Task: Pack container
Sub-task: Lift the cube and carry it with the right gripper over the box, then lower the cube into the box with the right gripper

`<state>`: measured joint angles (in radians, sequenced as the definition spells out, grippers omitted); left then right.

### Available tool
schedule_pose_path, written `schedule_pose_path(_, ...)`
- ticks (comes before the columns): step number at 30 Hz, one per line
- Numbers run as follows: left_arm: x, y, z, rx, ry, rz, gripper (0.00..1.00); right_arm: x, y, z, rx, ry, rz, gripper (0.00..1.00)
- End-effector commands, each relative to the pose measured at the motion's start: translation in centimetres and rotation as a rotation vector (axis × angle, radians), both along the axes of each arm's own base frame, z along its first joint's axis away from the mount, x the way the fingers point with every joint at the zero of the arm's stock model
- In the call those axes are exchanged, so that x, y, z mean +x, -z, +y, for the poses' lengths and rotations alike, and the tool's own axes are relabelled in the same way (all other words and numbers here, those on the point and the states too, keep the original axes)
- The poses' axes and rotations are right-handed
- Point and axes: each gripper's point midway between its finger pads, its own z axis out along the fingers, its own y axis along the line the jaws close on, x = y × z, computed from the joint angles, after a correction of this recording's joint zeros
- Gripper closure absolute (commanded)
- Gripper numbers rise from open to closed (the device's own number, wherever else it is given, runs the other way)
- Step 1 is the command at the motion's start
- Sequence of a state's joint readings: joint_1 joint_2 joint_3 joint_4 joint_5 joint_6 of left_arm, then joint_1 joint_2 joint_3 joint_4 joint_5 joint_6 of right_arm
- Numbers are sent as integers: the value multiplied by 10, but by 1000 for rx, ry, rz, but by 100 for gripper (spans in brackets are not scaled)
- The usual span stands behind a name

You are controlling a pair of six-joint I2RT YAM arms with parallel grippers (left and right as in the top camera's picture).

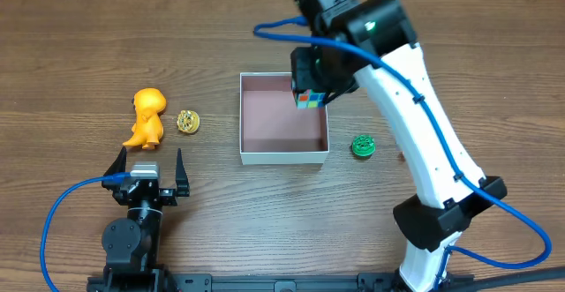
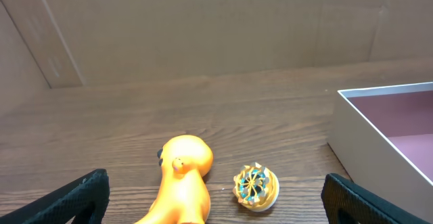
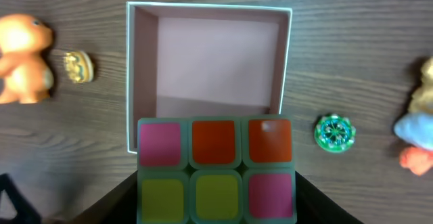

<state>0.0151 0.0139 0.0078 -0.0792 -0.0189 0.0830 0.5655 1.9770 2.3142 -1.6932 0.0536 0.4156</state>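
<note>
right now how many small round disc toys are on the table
2: a gold disc left of the container, beside the orange figure; a green disc right of the container. The right arm may hide others.

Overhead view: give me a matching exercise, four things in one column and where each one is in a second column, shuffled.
1 orange dinosaur
2 gold disc
3 green disc
4 colour cube

A on the table, right of the container
B held in the right gripper
C leftmost on the table
D on the table between dinosaur and container

Pairs: 1-C, 2-D, 3-A, 4-B
</note>
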Motion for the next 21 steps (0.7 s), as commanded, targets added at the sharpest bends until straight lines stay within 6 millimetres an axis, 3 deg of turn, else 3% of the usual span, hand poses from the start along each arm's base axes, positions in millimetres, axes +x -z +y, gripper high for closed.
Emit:
schedule_pose_path(1,0,0,-1,-10,8,-3,0,6,-5,-17,-68,107,-80,78)
schedule_pose_path(9,0,0,-1,-10,8,-3,0,33,25,6,-10,103,-122,78)
schedule_pose_path(12,0,0,-1,-10,8,-3,0,33,42,13,12,93,-95,77)
schedule_pose_path(16,0,0,-1,-10,8,-2,0,26,68,8,-22,101,-40,77)
schedule_pose_path(21,0,0,-1,-10,8,-3,0,28,84,10,-21,100,-36,77)
